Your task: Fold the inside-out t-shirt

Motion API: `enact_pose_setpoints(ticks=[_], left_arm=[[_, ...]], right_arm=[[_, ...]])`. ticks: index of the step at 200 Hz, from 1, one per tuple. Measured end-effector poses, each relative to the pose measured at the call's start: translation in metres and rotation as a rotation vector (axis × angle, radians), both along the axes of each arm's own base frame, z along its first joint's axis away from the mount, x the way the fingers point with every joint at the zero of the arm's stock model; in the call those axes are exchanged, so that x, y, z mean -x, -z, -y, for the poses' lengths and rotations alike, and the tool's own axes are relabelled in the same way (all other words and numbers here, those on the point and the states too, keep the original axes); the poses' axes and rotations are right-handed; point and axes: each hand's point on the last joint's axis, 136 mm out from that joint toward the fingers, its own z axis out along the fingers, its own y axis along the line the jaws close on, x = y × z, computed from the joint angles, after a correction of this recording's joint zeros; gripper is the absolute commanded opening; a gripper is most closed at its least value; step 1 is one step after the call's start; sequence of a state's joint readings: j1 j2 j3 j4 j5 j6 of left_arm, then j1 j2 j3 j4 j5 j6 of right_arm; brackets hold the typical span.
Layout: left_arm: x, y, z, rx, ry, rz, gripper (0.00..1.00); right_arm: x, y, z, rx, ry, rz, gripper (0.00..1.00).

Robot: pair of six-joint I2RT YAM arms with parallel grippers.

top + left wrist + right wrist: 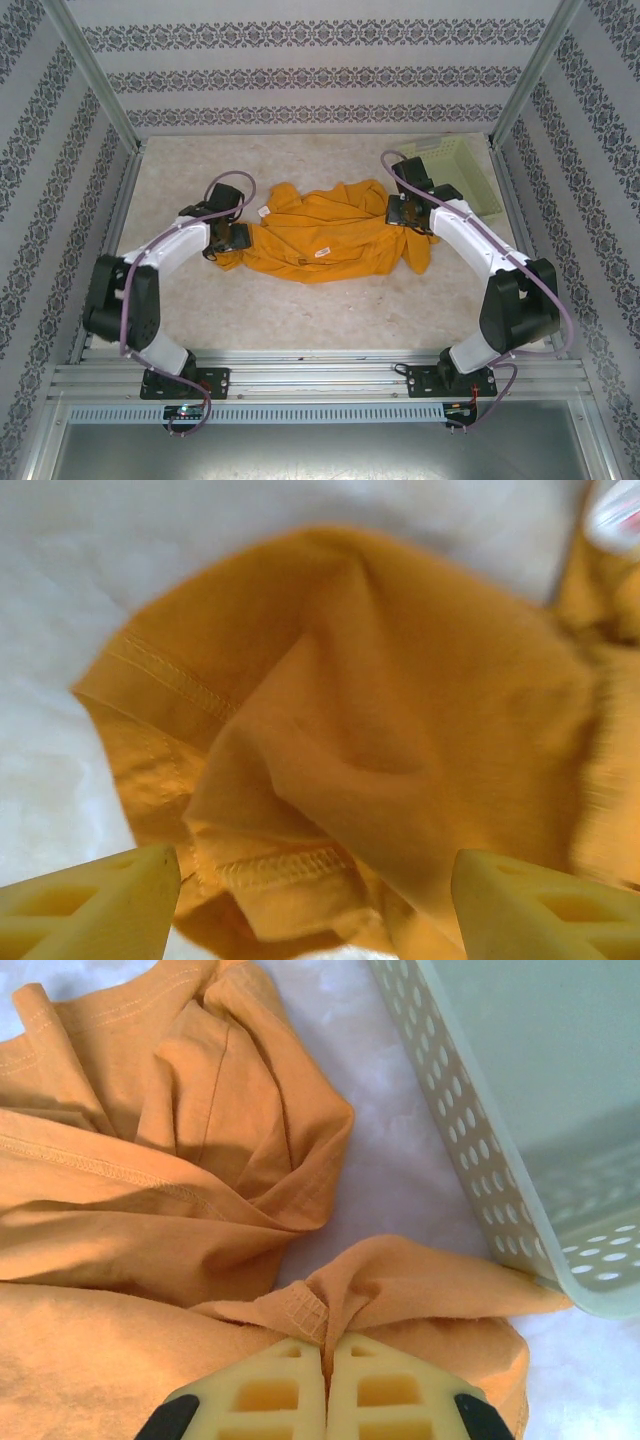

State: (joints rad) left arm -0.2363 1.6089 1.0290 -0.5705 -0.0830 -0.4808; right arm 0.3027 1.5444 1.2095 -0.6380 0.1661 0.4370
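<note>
Patterned walls (300, 60) stand around three sides of the pale, mottled table (300, 310) where my two arms are working. One inside-out t-shirt (320, 235), orange-yellow, lies crumpled across the middle of the table between my claws, seams outward. I count two small white tags on it, one near its left shoulder (265, 212) and one lower down (323, 252).

My left claw (238, 238) sits at the shirt's left end. From its wrist camera the two yellow fingers (100, 900) stand spread wide, with a bunched sleeve and its stitched hem lying loose in the gap, not pinched.

My right claw (405, 213) is at the shirt's right end. Its wrist view shows its two fingers (270, 1395) pressed together on a fold of hemmed cloth, which puckers up at the tips.

One perforated pale basket (455, 165) stands in the far right corner, just beside that pinched fold.
</note>
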Motion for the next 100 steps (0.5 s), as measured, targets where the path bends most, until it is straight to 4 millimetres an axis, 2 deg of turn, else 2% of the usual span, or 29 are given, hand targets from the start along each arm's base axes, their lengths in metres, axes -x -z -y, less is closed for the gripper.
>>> enact_pose_setpoints(ticks=[17,35,70,90,100], left_arm=[[0.001,0.019,0.0,-0.012,0.006,-0.048,0.54],[-0.003,0.024,0.001,-0.014,0.013,-0.055,0.4],[-0.011,0.017,0.002,-0.008,0.007,-0.017,0.14],[-0.013,0.006,0.002,-0.005,0.003,0.019,0.0],[-0.015,-0.004,0.001,-0.002,0.001,0.048,0.0]], right_arm=[[0.005,0.001,0.001,0.0,0.0,0.0,0.0],[0.01,0.0,0.003,0.0,-0.001,0.003,0.0],[0.015,-0.007,0.005,0.007,-0.013,0.022,0.0],[0.017,-0.014,0.008,0.013,-0.012,0.037,0.0],[0.019,-0.02,0.009,0.014,-0.012,0.051,0.0]])
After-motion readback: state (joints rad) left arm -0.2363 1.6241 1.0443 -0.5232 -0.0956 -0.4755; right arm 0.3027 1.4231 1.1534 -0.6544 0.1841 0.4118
